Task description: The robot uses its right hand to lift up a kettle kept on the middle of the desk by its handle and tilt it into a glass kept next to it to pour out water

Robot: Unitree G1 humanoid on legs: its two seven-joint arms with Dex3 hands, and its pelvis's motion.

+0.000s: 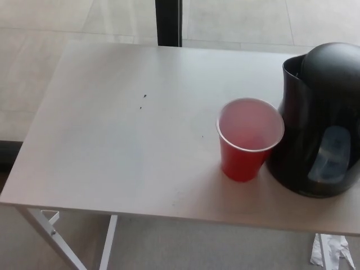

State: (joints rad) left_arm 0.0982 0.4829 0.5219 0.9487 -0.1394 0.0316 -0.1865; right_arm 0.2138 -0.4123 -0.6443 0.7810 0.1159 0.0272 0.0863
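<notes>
- Kettle (320,121), black, standing upright at the right edge of the desk (124,140); its right side is cut off by the frame, so the handle cannot be seen. A pale window low on its body faces the camera. Spout lip points up and left, toward the cup.
- Cup (249,139), red with a white inside, upright just left of the kettle; the two appear to touch or nearly so. It sits near the front edge of the desk.
- Contents: the cup looks empty, its floor showing only a pinkish tint; no water surface can be made out. How full the kettle is cannot be read through the window.
- Robot hands: neither the left nor the right is in the picture, so nothing can be said of their fingers. The lift has not begun.
- Risks, as judgement: the cup is light and stands close against the kettle, so lifting or tilting the kettle could knock it over or push it toward the front edge.
- A heavy, full kettle could swing in a grip on the handle and send water past the rim.
- Crumpled tissue (332,250) lies on the floor below the desk, right.
</notes>
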